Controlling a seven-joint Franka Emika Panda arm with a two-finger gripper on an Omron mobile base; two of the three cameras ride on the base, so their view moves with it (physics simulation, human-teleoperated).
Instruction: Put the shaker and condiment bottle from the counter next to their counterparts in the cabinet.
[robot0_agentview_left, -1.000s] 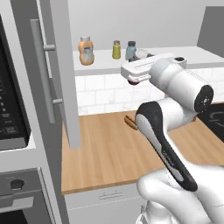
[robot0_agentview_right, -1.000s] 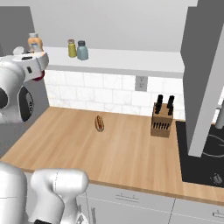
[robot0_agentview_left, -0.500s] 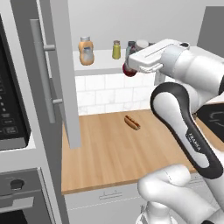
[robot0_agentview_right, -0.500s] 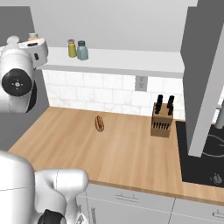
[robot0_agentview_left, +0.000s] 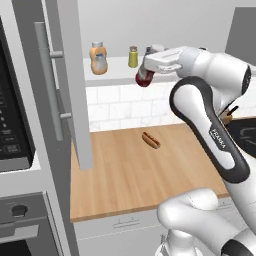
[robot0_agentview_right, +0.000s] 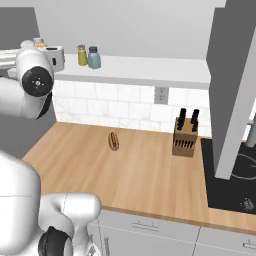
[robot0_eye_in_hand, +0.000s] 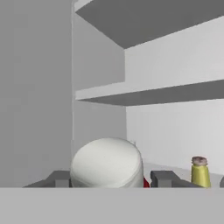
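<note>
Left base view: gripper (robot0_agentview_left: 146, 75) is clamped on the condiment bottle (robot0_agentview_left: 145, 79), up at cabinet shelf (robot0_agentview_left: 116, 75) height, tipped so its bottom points down and to the left
Orange bottle (robot0_agentview_left: 98, 58): further left along the shelf, so that's the direction to go
Shaker (robot0_agentview_right: 93, 57): already parked beside the yellow-green shaker (robot0_agentview_right: 82, 55)
Guess: bottle needs standing upright first

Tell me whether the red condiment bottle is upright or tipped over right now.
Tipped. The condiment bottle lies sideways in the gripper, its red end pointing down and to the left, in front of the cabinet shelf.
</note>
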